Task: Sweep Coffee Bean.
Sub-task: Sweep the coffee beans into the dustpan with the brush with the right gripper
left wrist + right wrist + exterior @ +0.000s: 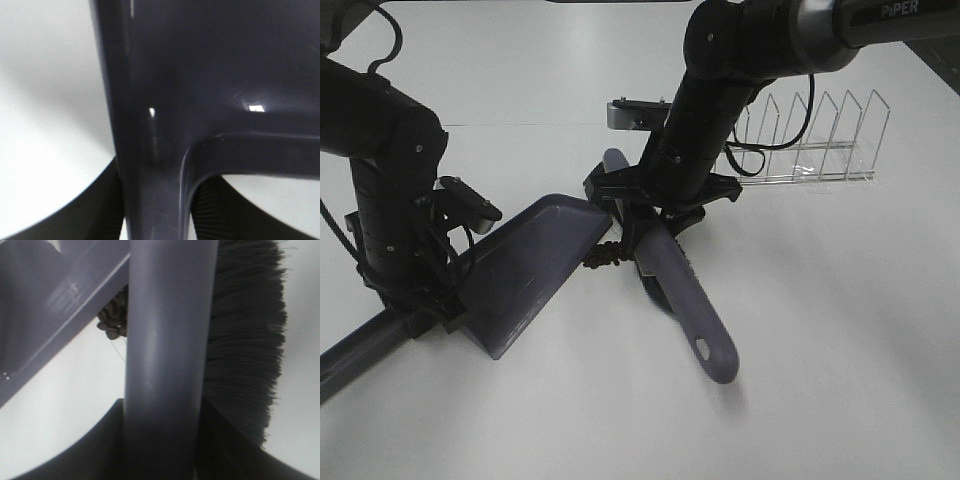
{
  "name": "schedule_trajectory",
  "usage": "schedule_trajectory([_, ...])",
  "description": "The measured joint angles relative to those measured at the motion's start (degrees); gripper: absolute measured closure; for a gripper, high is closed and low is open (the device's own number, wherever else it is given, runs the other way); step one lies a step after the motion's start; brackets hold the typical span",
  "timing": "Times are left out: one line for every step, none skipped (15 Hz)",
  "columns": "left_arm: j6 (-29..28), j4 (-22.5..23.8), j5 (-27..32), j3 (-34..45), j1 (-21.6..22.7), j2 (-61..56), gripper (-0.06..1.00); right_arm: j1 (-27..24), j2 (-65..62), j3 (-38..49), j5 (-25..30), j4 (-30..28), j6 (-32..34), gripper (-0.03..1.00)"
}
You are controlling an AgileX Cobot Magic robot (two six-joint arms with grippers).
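Note:
The purple dustpan [535, 265] lies on the white table with its open edge facing right. My left gripper [440, 308] is shut on its handle, which fills the left wrist view [150, 150]. My right gripper [645, 205] is shut on the purple brush [695, 320], with the handle end pointing to the front right. The black bristles [245, 340] rest on the table. The coffee beans [603, 255] form a small dark cluster between the brush and the dustpan's edge. In the right wrist view the beans [114, 320] touch the dustpan's lip [55, 325] beside the brush handle [170, 340].
A white wire rack [815, 140] with upright dividers stands at the back right, behind my right arm. The white table [840, 380] spreads to the front and right.

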Motion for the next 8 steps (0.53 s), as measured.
schedule_trajectory([0.0, 0.0, 0.0, 0.0, 0.0, 0.0, 0.59, 0.0, 0.52, 0.0, -0.8, 2.98, -1.43, 0.65])
schedule_trajectory([0.0, -0.06, 0.0, 0.0, 0.0, 0.0, 0.59, 0.0, 0.8, 0.0, -1.6, 6.02, -2.69, 0.65])
schedule_trajectory([0.0, -0.17, 0.06, 0.0, 0.0, 0.0, 0.59, 0.0, 0.92, 0.0, -2.81, 9.4, -4.3, 0.65])
schedule_trajectory([0.0, -0.17, 0.11, 0.0, 0.0, 0.0, 0.59, 0.0, 0.97, 0.0, -3.9, 12.49, -5.73, 0.65])
schedule_trajectory([0.0, -0.17, 0.11, 0.0, 0.0, 0.0, 0.59, 0.0, 1.03, 0.0, -4.7, 15.81, -7.16, 0.65])
schedule_trajectory([0.0, -0.17, 0.11, 0.0, 0.0, 0.0, 0.59, 0.0, 1.09, 0.0, -4.98, 17.48, -7.85, 0.65])
schedule_trajectory([0.0, -0.17, 0.11, 0.0, 0.0, 0.0, 0.59, 0.0, 1.38, 0.0, -5.73, 22.06, -10.6, 0.65])
schedule_trajectory([0.0, -0.17, 0.11, 0.0, 0.0, 0.0, 0.59, 0.0, 1.38, 0.0, -5.9, 23.72, -11.57, 0.65])
